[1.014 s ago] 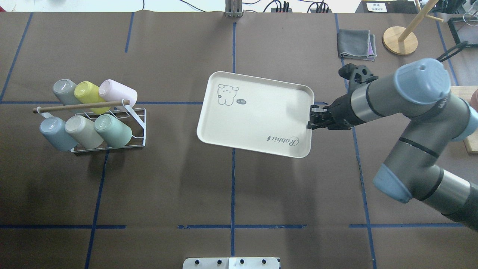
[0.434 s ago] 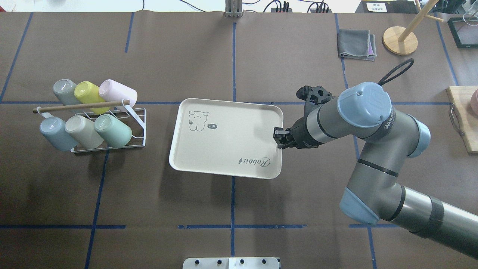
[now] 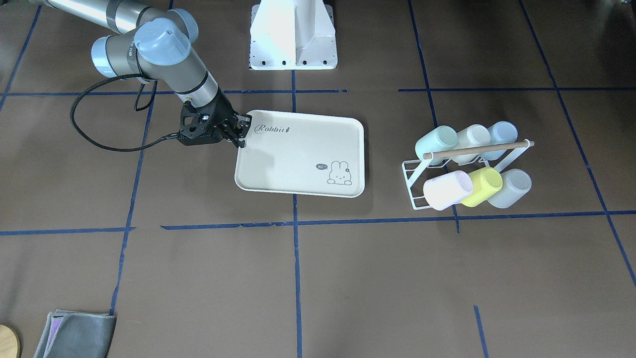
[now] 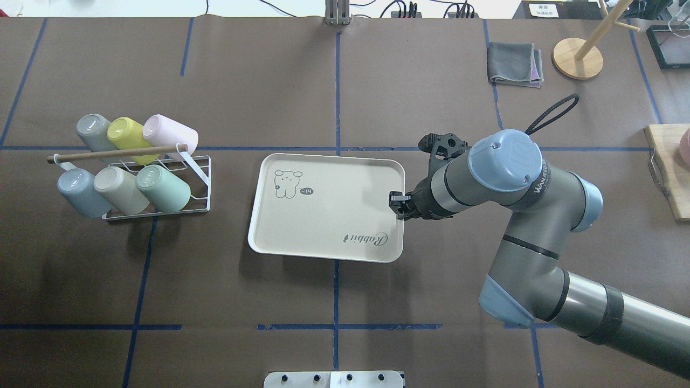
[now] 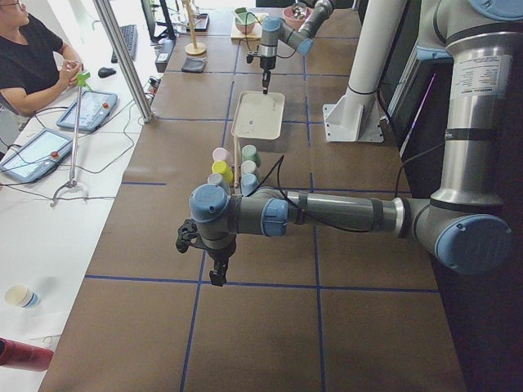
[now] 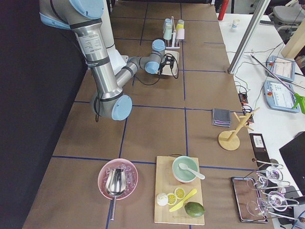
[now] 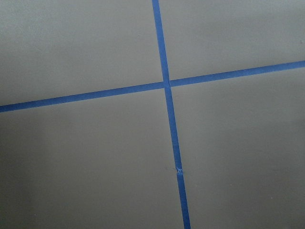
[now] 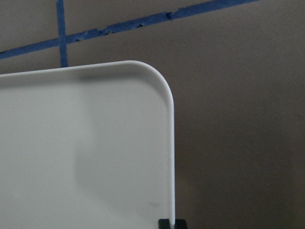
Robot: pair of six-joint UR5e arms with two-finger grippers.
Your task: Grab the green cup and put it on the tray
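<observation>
Tray point(image 4: 334, 215): cream, rounded corners, raised rim, held just above mid-surface. "Rabbit" script and a "hi" bubble are read. Its right rim is pinched by the right jaws. Green cup point(image 4: 161, 187): pale mint, plain, held tilted in the wire rack point(image 4: 190, 168) at left, well apart from those jaws. Left jaws: state cannot be told.
</observation>
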